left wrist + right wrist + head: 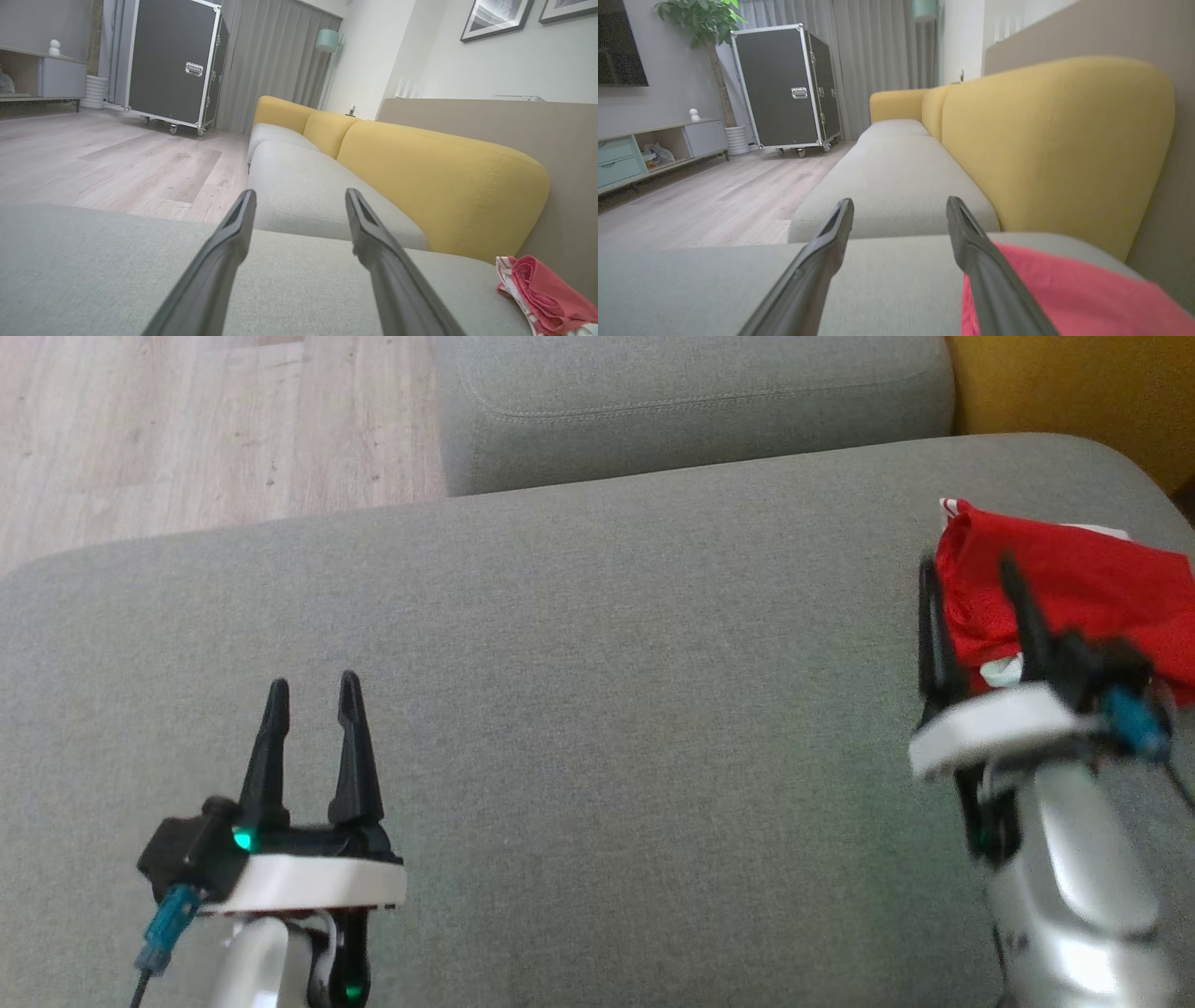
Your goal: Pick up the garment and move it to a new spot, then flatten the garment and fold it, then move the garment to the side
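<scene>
Right gripper [966,565]: we see it wide, empty, at left edge of the red garment [1083,579].
Left gripper [313,689]: wide, empty, over grey sofa seat [597,691].
Garment: folded at seat's right end.

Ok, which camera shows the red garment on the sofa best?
The head view: the red garment lies folded at the right end of the grey cushion, seen from above, partly behind the right gripper. The left wrist view catches the garment small, in a corner; the right wrist view shows a blurred, cropped red patch.
</scene>
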Controlling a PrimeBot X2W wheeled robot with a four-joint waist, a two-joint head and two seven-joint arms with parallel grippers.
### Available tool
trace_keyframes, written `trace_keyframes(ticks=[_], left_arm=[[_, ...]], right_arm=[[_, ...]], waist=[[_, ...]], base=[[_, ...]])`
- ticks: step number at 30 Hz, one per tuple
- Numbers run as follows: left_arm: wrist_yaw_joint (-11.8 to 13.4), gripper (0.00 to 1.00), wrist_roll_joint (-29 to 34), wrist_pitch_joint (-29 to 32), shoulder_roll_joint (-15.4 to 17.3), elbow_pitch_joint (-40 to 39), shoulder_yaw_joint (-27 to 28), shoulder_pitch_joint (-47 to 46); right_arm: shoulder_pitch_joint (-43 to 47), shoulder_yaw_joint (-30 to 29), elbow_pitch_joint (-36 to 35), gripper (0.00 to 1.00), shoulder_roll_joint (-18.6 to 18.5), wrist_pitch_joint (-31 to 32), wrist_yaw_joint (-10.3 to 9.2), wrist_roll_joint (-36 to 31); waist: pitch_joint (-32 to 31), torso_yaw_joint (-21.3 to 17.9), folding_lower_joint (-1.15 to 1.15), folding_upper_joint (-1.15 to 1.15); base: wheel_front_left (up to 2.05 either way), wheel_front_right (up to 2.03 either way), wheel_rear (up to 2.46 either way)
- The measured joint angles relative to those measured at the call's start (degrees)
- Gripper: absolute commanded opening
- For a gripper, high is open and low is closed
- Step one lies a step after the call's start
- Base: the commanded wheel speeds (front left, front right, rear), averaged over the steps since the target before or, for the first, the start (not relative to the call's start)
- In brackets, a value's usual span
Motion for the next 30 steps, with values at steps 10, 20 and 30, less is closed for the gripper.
trace_keyframes(ticks=[10, 20, 30], left_arm=[[0.0, 1.0, -1.3, 0.0, 0.0, 2.7, 0.3, 2.2], [0.4, 1.0, -3.0, 0.0, 0.0, 3.5, 0.6, 2.3], [1.7, 1.0, -3.4, 0.0, 0.0, 5.3, 1.7, 2.3]], right_arm=[[11.7, 2.9, -4.9, 1.0, 0.6, -0.1, 0.0, 7.5], [11.8, 3.7, -6.6, 1.0, 0.6, -0.1, 0.0, 7.5], [11.8, 4.2, -6.7, 1.0, 0.6, -0.1, 0.0, 7.5]], waist=[[0.0, 0.5, 0.01, 0.0], [-0.4, 0.6, 0.01, 0.0], [-0.8, 0.5, 0.01, 0.0]], base=[[0.0, 0.0, 0.0], [0.0, 0.0, 0.0], [0.0, 0.0, 0.0]])
